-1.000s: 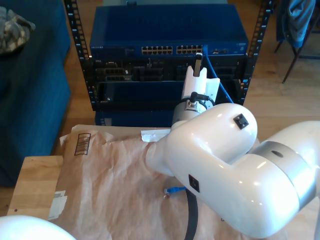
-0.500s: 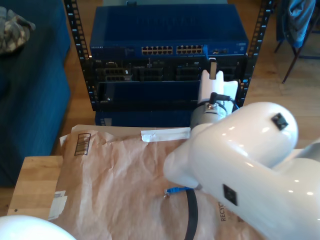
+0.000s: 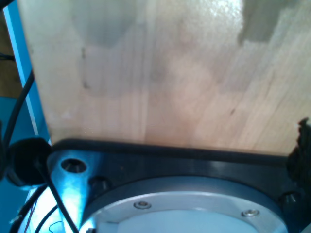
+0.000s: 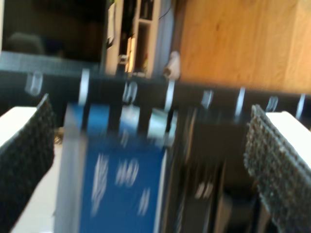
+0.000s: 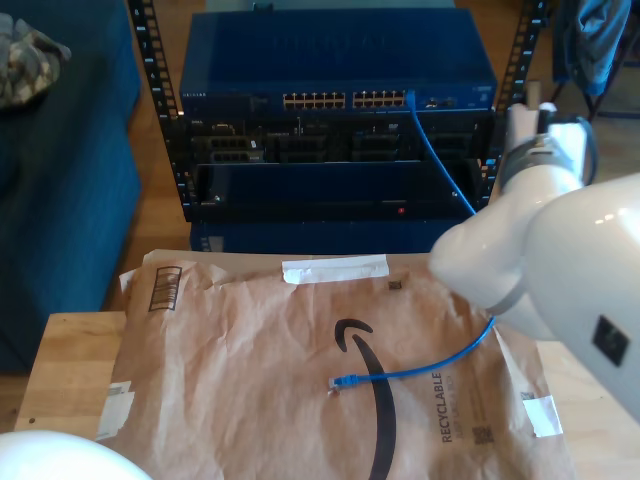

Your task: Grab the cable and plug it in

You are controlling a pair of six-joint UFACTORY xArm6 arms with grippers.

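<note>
- Second gripper [image 5: 535, 125] now swung off to the exterior view's right, beside the rack [image 5: 335, 115]; a second ago parked straight in front of the switch [image 5: 335, 75] ports.
- Pads [image 4: 274, 165] spread wide apart in the second wrist view, nothing between them; picture blurred, consistent with motion.
- Cable [image 5: 440, 180] no longer hidden by the arm: one plug seated in the port row toward the exterior view's right, the line running down the rack face and behind the arm.
- Far end emerging onto the brown paper [image 5: 250, 370], loose plug [image 5: 345, 382] lying near the middle of the sheet.
- Judged: one end plugged and released; free plug likely next if both ends count.
- First wrist view on bare wood [image 3: 160, 73] and a metal base; the first gripper's fingers open.
</note>
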